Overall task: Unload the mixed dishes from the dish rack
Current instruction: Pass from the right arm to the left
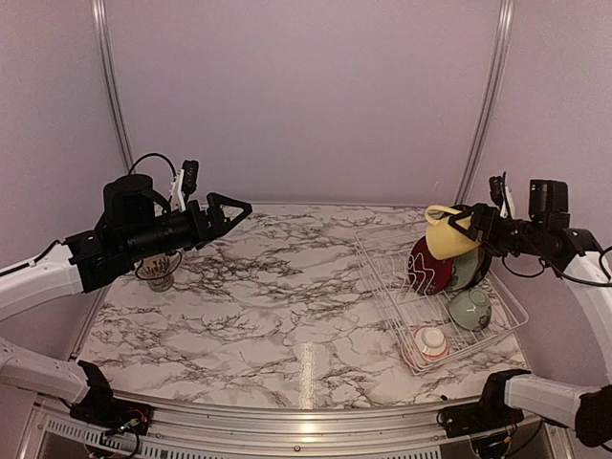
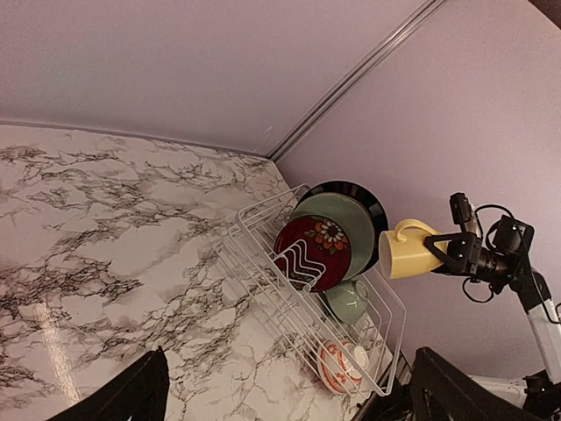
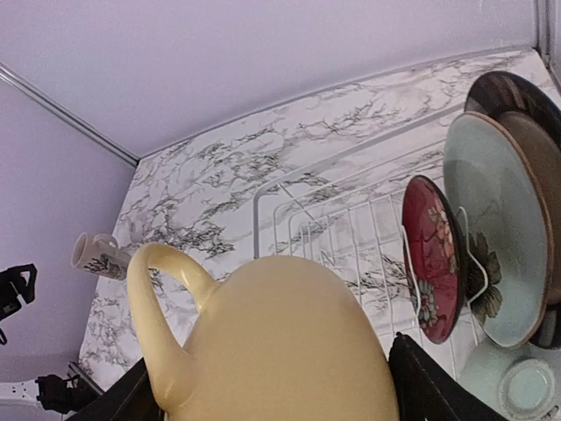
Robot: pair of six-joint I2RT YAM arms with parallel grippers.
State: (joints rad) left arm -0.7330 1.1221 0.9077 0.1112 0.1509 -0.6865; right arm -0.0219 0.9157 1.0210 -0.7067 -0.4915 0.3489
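Over the marble table (image 1: 287,287), in the top view, the left gripper (image 1: 237,215) was held in the air with its jaws spread wide and nothing between them. The cream printed mug (image 1: 161,273) was seen on the table beneath that arm, at the far left. At the right, the yellow mug (image 1: 446,232) was clamped in the right gripper (image 1: 467,229) and held tilted above the far end of the dish rack (image 1: 387,287). Within the rack, the red patterned plate (image 1: 426,266) and the pale green plate (image 1: 469,271) were stood on edge. The pale green bowl (image 1: 469,310) lay nearer, and the red-rimmed white bowl (image 1: 429,342) was set at the near corner.

From the left wrist, both dark fingers (image 2: 131,395) were shown far apart at the lower edge, empty. The black plate (image 2: 372,197) was seen behind the green one, and the yellow mug was held clear of the rack.

From the right wrist, the yellow mug was gripped between the fingers (image 3: 429,395), its handle turned to the left, with the plates on edge at the right.
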